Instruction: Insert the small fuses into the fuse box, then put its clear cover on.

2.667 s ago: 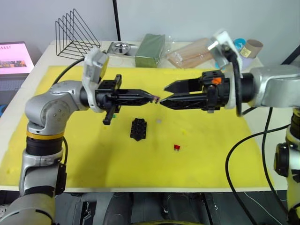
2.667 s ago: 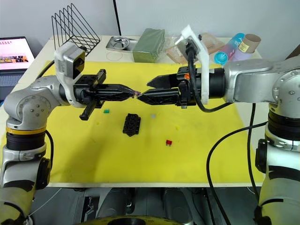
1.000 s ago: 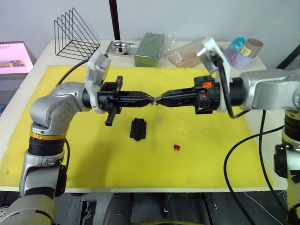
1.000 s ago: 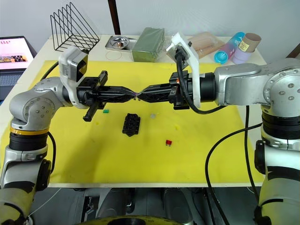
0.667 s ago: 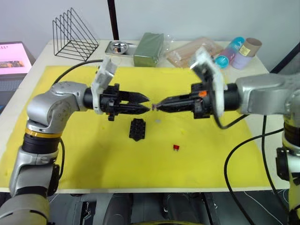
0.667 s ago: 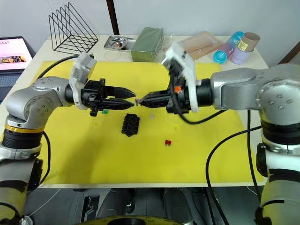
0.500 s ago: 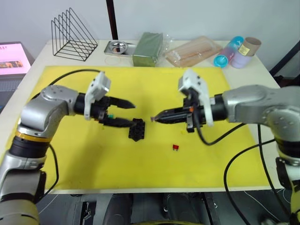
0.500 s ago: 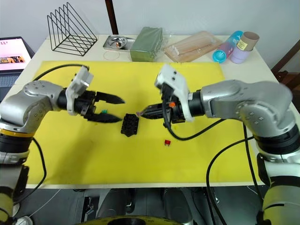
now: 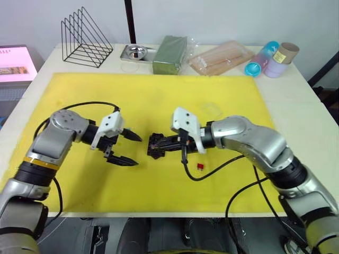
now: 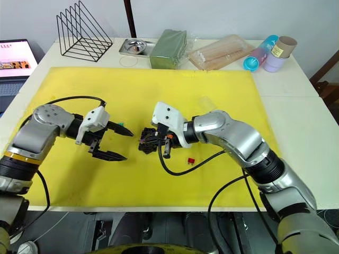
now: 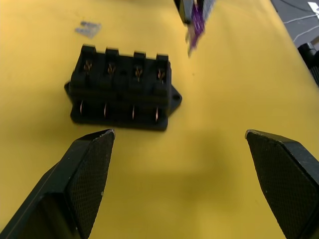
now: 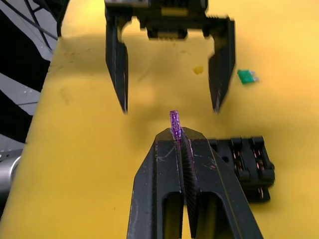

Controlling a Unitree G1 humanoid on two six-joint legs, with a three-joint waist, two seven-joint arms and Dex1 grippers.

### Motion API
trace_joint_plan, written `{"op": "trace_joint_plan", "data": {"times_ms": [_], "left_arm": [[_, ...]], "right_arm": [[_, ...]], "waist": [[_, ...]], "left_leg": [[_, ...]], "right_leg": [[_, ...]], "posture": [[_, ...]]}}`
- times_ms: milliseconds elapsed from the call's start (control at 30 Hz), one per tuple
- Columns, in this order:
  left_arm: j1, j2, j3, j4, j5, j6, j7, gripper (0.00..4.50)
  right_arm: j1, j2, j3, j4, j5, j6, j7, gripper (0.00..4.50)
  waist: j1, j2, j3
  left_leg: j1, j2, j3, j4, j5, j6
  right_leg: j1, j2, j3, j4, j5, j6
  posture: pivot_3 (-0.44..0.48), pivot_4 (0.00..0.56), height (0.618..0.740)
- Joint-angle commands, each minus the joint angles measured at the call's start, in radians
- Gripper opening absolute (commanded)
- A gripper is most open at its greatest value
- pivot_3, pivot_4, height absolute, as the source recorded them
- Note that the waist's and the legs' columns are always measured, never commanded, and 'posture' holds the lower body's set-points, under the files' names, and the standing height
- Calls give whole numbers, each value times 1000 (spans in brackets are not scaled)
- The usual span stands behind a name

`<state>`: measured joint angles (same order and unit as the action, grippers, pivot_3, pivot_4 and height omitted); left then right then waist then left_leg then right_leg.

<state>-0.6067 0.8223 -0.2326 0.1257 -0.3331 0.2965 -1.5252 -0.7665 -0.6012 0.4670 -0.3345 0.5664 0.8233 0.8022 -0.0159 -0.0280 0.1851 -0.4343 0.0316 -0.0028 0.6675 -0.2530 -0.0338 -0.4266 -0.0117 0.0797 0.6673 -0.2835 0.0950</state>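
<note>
- We see the bench [image 9: 296,111] carrying a yellow mat [image 9: 159,95] over most of its top; a wire rack [image 9: 85,32], a green block [image 9: 169,50] and a clear bag of sticks [image 9: 220,55] sit along its far edge.
- We find the left gripper [image 9: 128,148] low over the mat just left of its middle, jaws spread wide and holding nothing.
- We find the right gripper [image 12: 175,130] near the mat's middle, jaws pressed together, pinching the purple fuse [image 12: 174,122] upright at the tips, just beside the fuse box.
- The fuse box [image 11: 122,87] lies on the mat's middle, between the two grippers.
- The clear cover [image 9: 212,110] rests on the mat, toward the far right.
- The red fuse [image 9: 201,166] lies nearer the front edge; the green fuse [image 12: 247,76] lies by the left gripper.
</note>
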Motion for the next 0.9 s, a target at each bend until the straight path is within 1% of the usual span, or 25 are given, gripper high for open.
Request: {"op": "trace_joint_plan", "data": {"times_ms": [33,333,900], "left_arm": [[-10,0,25,-6,10,-16,5,4455],[1,-11,28,-9,21,-27,17,4455],[4,-19,30,-23,19,-25,25,4455]], "right_arm": [[-5,24,-22,1,-31,-12,19,0],[10,59,-23,54,-92,-24,53,0],[37,79,-37,71,-161,-32,80,0]], "waist": [[-1,0,0],[-1,0,0],[-1,0,0]], "left_leg": [[0,0,0,0,0,0],[0,0,0,0,0,0],[0,-1,0,0,0,0]], "right_leg": [[0,0,0,0,0,0],[0,0,0,0,0,0],[0,0,-1,1,0,0]], "posture": [[0,150,740],[0,150,740],[0,150,740]]}}
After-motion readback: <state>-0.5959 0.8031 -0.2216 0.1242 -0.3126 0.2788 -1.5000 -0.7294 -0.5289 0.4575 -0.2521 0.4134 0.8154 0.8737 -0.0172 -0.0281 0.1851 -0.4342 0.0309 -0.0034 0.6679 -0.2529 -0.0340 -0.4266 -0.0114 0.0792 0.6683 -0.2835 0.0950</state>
